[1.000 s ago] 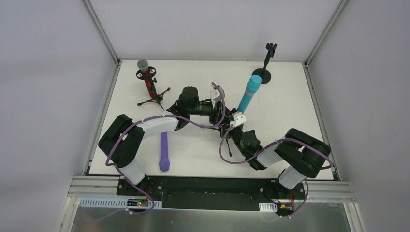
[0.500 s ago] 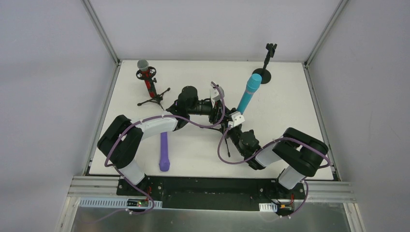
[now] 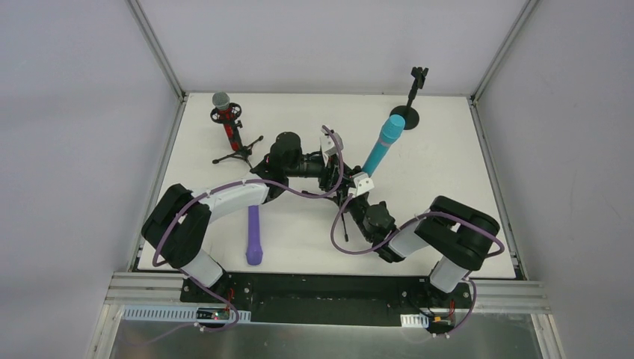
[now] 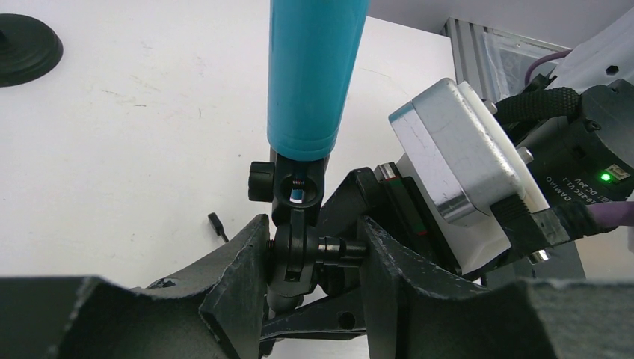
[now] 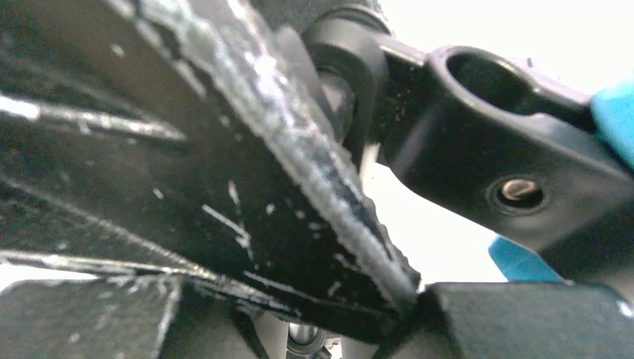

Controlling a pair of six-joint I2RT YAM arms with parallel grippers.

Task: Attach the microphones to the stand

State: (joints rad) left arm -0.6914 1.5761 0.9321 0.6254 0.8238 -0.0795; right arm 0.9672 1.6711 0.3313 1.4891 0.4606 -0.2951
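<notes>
The cyan microphone stands tilted in the clip of a small black tripod stand at the table's middle; it also shows in the left wrist view. My left gripper is shut on the stand's swivel joint just under the clip. My right gripper presses in at the same stand from the near right; its wrist view is filled by blurred black parts, the clip and a cyan edge. The red microphone sits in a tripod stand at the back left. The purple microphone lies flat on the table.
A black round-base stand with a bare clip stands at the back right. The white table has metal frame posts at its back corners. Purple cables loop off both arms near the centre stand.
Both arms and the stand with the cyan microphone have shifted slightly left. The left arm's elbow has swung left. The left grip looks the same; the right gripper has closed further.
</notes>
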